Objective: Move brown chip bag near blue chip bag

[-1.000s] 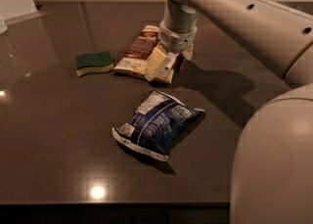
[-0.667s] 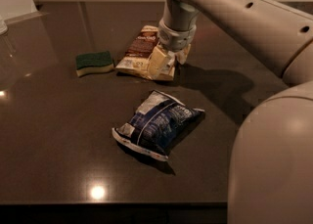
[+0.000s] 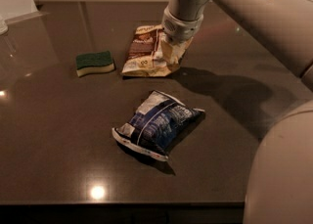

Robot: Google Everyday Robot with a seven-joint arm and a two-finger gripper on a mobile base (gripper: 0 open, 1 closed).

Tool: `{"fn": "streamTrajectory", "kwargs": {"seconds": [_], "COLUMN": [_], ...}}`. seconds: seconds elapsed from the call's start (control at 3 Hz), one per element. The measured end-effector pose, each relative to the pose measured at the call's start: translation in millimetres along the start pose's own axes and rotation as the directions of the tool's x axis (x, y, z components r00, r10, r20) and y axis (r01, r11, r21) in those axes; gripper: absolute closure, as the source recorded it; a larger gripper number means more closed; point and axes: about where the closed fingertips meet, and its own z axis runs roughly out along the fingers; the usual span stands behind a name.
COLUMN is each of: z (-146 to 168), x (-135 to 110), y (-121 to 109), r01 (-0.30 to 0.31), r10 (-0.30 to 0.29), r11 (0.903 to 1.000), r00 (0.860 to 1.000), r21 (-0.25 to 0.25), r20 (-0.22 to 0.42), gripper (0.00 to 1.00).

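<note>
The brown chip bag (image 3: 143,53) is being lifted by its right side off the dark table, at the back middle, brown panel with cream edges. My gripper (image 3: 170,56) holds the bag's right edge from above and partly hides it. The blue chip bag (image 3: 157,123) lies puffy and crinkled in the middle of the table, in front of the brown bag, a small gap apart from it.
A green and yellow sponge (image 3: 95,63) lies left of the brown bag. My arm (image 3: 234,3) reaches in from the upper right, and the robot's body (image 3: 281,169) fills the right lower corner. The table's front edge (image 3: 122,202) runs along the bottom.
The gripper has closed on and slightly lifted the brown bag's right edge and the bag looks shifted a little with it. The blue bag and sponge have not moved.
</note>
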Motion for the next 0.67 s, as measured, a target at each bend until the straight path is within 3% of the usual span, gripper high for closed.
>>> {"fn": "streamTrajectory", "kwargs": {"seconds": [0.33,0.67], "z": [-32,-64], "x": [4,14], "y": [12,32], "r01": [0.076,0.159], "r10": [-0.076,-0.157], "r11": [0.9971,0.9872], "r00": [0.996,0.985], "r21": [0.004,-0.013], "r20": [0.038,0.073], "gripper": [1.00,1.00]}}
